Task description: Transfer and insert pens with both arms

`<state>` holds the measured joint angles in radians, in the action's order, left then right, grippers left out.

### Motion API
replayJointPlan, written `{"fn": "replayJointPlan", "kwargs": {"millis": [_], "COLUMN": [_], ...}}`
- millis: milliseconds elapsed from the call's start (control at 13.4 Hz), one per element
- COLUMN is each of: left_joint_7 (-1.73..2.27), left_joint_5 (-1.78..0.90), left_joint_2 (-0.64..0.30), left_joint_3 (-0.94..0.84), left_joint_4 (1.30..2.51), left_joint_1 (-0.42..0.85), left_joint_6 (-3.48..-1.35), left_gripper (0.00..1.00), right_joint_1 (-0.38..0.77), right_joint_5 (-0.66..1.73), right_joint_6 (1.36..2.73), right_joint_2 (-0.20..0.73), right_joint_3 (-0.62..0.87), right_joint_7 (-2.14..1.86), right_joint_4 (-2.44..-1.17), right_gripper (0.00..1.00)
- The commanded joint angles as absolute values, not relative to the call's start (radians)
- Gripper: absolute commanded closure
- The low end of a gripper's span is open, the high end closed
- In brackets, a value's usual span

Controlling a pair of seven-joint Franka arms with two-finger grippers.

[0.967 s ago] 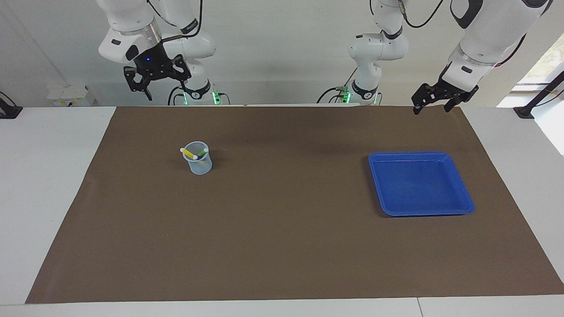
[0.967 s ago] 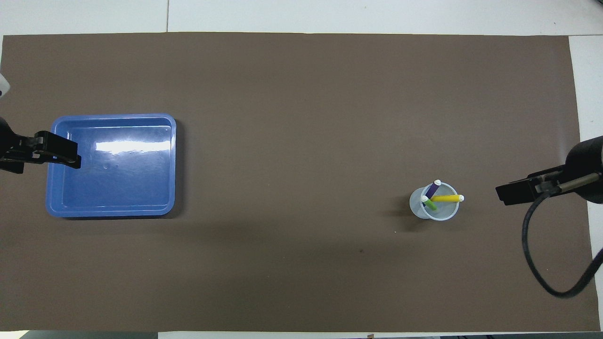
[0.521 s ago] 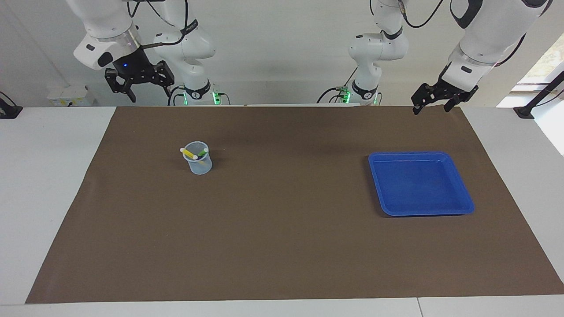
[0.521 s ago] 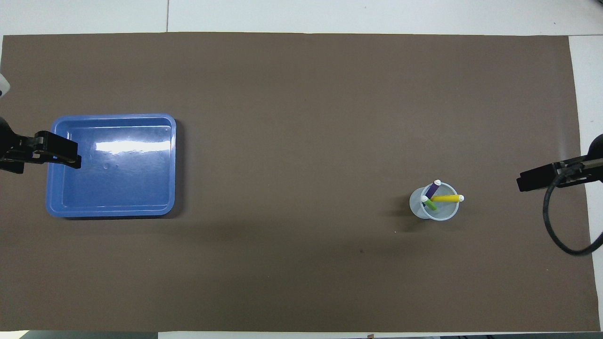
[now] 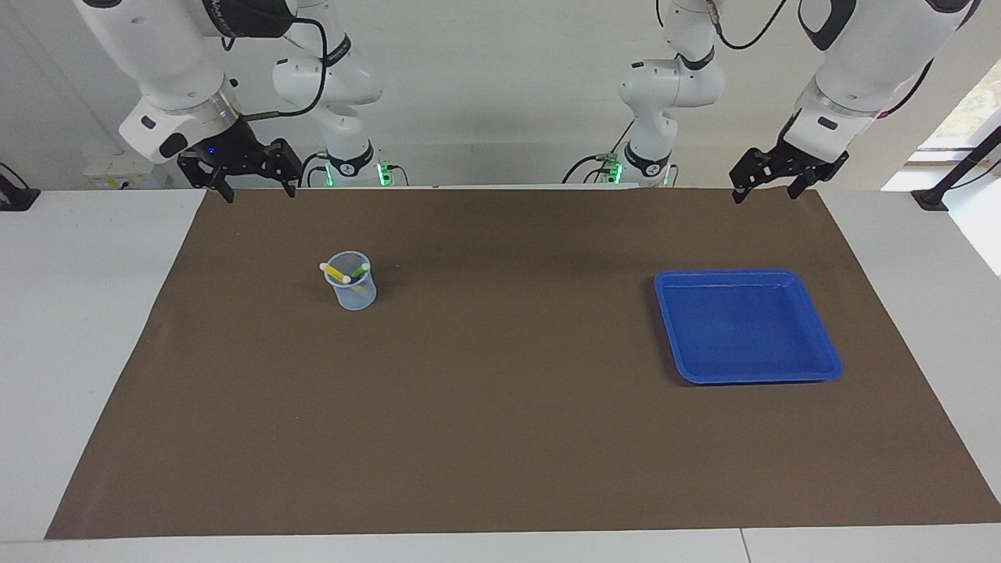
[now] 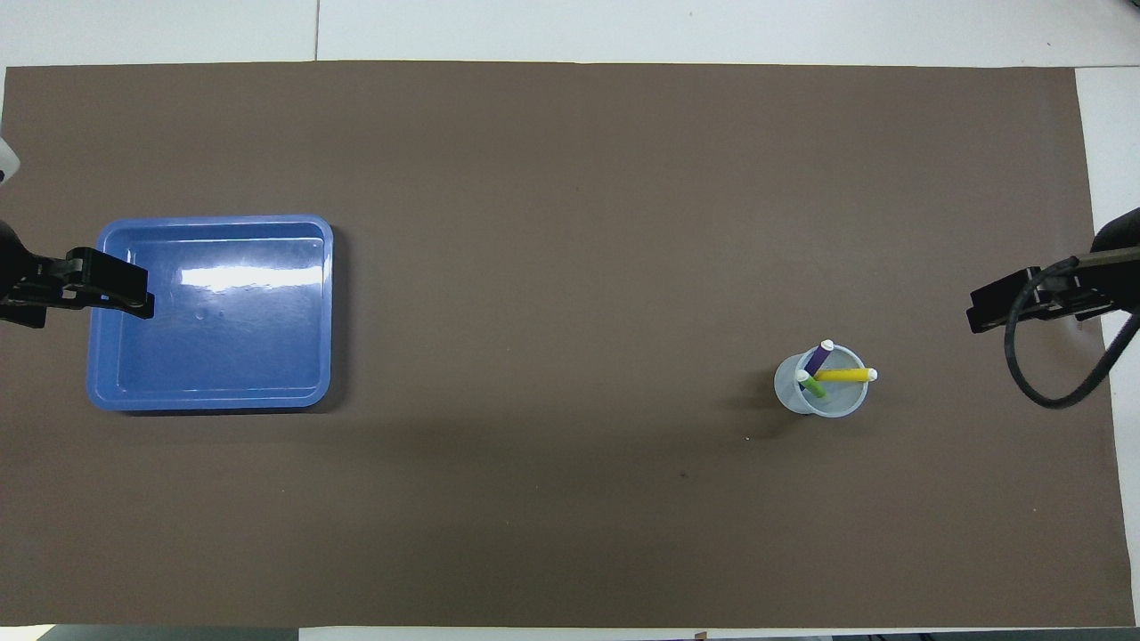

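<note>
Three pens stand tilted in a clear cup (image 5: 351, 288) (image 6: 820, 392) on the brown mat, toward the right arm's end: a yellow pen (image 6: 842, 375) (image 5: 336, 272), a purple pen (image 6: 818, 357) and a green pen (image 6: 813, 386) (image 5: 358, 271). Their pale cap ends poke above the rim. My right gripper (image 5: 260, 191) (image 6: 990, 312) hangs open and empty in the air above the mat's border at the robots' end, well apart from the cup. My left gripper (image 5: 766, 194) (image 6: 125, 298) also hangs open and empty, above the mat's border near the left arm's base.
An empty blue tray (image 5: 735, 274) (image 6: 214, 219) lies on the mat toward the left arm's end. A black cable (image 6: 1038, 396) loops below the right wrist. Two smaller white arm bases with green lights (image 5: 356, 168) stand at the robots' edge of the table.
The right gripper has swung away from the cup toward the right arm's end of the table, sinking slightly but staying high over the mat's border. The left arm has stayed still.
</note>
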<state>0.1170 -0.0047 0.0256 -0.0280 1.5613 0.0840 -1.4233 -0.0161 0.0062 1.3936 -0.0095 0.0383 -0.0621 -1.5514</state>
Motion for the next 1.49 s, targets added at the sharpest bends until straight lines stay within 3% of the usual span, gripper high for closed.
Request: {"fn": "replayJointPlan", "kwargs": {"millis": [0, 1413], "left_joint_7": [0.13, 0.129], "left_joint_5": [-0.015, -0.015], "left_joint_2": [0.028, 0.032], "left_joint_3": [-0.038, -0.037], "left_joint_4": [1.549, 1.557], "left_joint_1": [0.069, 0.068], "left_joint_6": [-1.416, -1.411], "left_gripper": [0.0, 0.0], "right_joint_1": [-0.018, -0.018], "right_joint_5": [-0.003, 0.003], "right_joint_6": [1.365, 1.391], "right_joint_2": [0.009, -0.029], "right_joint_3": [0.043, 0.049], "right_joint_7": [-0.044, -0.043], "right_joint_4": [-1.509, -1.509], "right_gripper": [0.0, 0.0]}}
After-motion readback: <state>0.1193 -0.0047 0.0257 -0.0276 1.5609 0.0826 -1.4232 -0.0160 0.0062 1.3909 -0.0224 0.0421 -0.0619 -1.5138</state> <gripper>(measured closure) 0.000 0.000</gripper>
